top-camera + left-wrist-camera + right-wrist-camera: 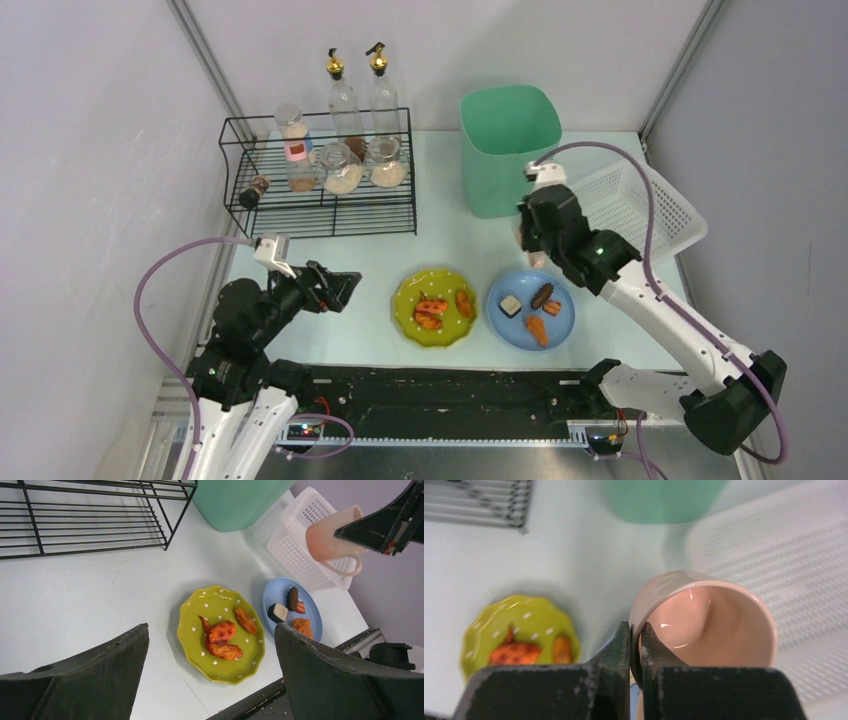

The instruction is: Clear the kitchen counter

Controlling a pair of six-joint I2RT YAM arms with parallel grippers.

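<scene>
Right wrist: my right end effector pinches the mug rim, barely seen from top; left end effector wide. The tabletop below carries yellow plate and blue plate, both with food.

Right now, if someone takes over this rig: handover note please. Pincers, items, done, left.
Right pincer: shut on the rim of the pink mug, lifted off the counter, near the white basket.
Left pincer: open, empty, hovering over the counter's left side.
On the counter: yellow-green plate and blue plate, both with food on them; green bin at the back.
Done: mug is off the counter, not yet set down.
Left: place the mug, probably in the basket, then deal with both plates.
</scene>
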